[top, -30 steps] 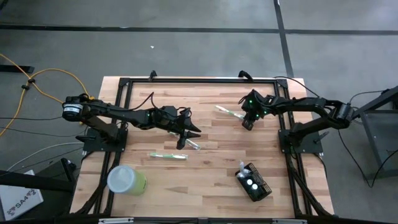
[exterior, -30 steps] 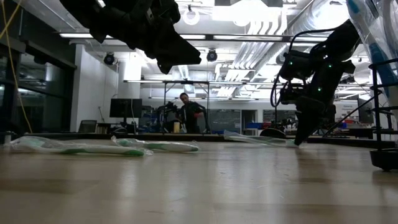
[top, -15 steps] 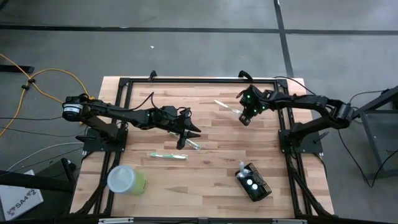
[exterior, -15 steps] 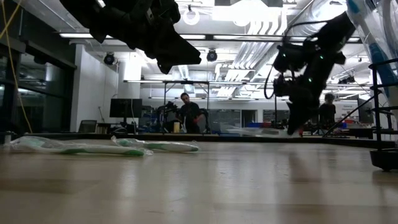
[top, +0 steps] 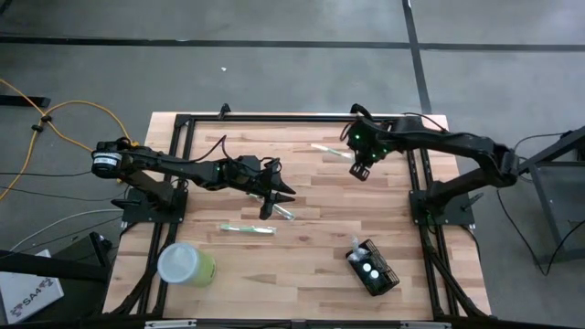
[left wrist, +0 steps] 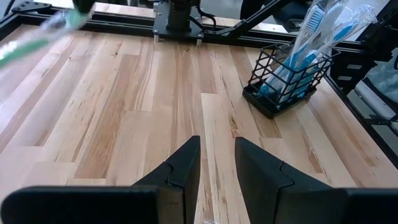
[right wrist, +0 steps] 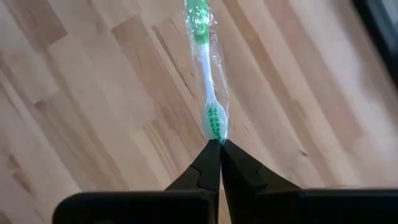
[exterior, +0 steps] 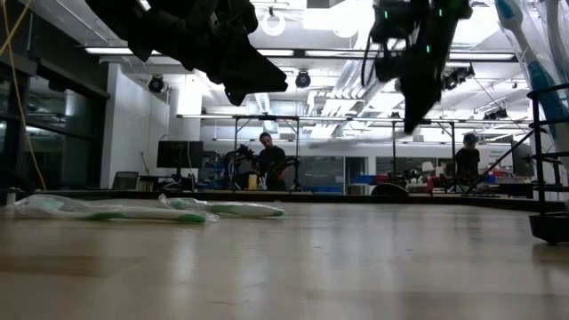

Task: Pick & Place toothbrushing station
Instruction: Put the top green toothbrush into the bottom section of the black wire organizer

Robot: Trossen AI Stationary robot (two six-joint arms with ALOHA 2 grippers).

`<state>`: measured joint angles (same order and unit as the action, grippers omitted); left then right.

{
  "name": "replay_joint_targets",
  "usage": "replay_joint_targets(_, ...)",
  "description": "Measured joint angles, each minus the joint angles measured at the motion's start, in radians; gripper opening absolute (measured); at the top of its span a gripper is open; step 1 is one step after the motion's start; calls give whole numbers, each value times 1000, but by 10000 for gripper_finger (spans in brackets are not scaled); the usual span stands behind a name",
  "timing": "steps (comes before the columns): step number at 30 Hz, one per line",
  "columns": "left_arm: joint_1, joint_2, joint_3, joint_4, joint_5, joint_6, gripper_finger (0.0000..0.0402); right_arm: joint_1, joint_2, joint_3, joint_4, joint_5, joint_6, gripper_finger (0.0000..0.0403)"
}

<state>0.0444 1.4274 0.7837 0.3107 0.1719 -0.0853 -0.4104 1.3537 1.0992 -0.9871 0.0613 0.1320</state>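
Observation:
My right gripper (top: 359, 170) is shut on a green-and-white toothbrush in a clear wrapper (top: 325, 149), high above the table's far right part; it also shows in the low view (exterior: 414, 107). My left gripper (top: 276, 197) hovers open and empty over the table's middle (left wrist: 217, 163). The black wire-mesh holder (top: 373, 269) stands on the table at the near right with blue toothbrushes in it (left wrist: 287, 76). Two more wrapped toothbrushes (top: 248, 228) (top: 284, 213) lie flat on the table near my left gripper. My right gripper pinches the toothbrush's bristle end (right wrist: 214, 127) between the tips of its two shut fingers. The fingers come from the table's right, in line with the brush. The brush sticks out past the fingertips, handle end (right wrist: 198, 25) away from them, lifted clear of the table.
A lime-green cup with a whitish lid (top: 186, 265) stands at the near left. A black frame (top: 292, 118) runs round the table's edges. Bare wood lies between my left gripper and the holder. People show in the room beyond (exterior: 269, 162).
My right gripper has risen from the table and gone toward the far edge, staying shut on the toothbrush. The toothbrush, which lay on the table, now hangs clear of it.

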Motion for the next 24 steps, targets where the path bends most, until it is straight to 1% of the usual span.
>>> replay_joint_targets(5, 0, 0, 0, 0, 0, -13, 97, 104, 0, 142, -178, 91, 60, 3)
replay_joint_targets(11, -3, 0, 0, 0, 0, -35, 97, 247, 0, 254, -362, 194, 157, 3)
replay_joint_targets(19, -22, 0, 0, 1, 0, -46, 97, 457, -1, 337, -571, 319, 280, 3)
replay_joint_targets(24, -31, 0, 0, 11, 1, -62, 97, 588, -1, 356, -583, 349, 338, 3)
